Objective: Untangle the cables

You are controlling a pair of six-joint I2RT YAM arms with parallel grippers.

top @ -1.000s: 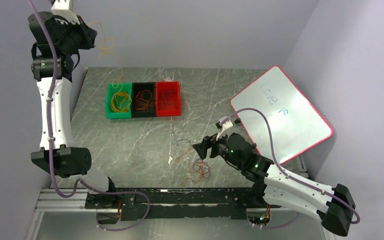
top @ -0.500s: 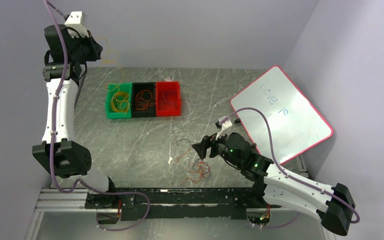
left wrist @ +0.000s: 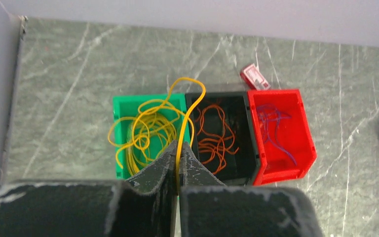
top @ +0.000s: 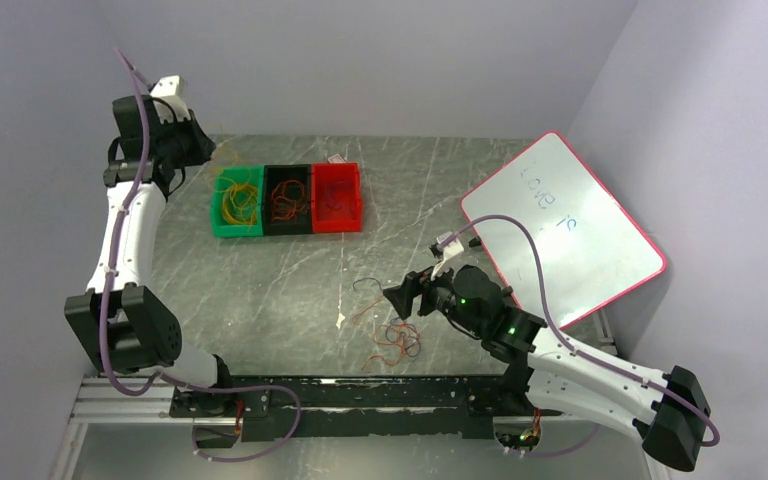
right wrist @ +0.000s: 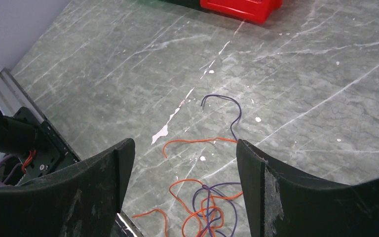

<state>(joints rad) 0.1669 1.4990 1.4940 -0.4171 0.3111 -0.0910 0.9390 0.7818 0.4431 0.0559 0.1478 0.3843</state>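
My left gripper (left wrist: pixel 178 154) is shut on a yellow cable (left wrist: pixel 183 113) and holds it above the green bin (left wrist: pixel 120 105), which holds several yellow cables (left wrist: pixel 145 133). In the top view the left gripper (top: pixel 200 150) is at the far left beside that green bin (top: pixel 216 224). My right gripper (right wrist: pixel 182 170) is open and empty, low over a tangle of orange and purple cables (right wrist: pixel 212 207) on the table. The tangle also shows in the top view (top: pixel 398 342), just left of the right gripper (top: pixel 407 297).
A black bin (left wrist: pixel 248 148) holds orange cables and a red bin (left wrist: pixel 301 133) holds purple ones. A small red-and-white tag (left wrist: pixel 254 76) lies behind the bins. A whiteboard with a red frame (top: pixel 560 225) leans at the right. The table's rail (top: pixel 360 395) runs along the near edge.
My left arm has come down and to the right, lowering the yellow cable toward the green bin. The right arm has not moved.
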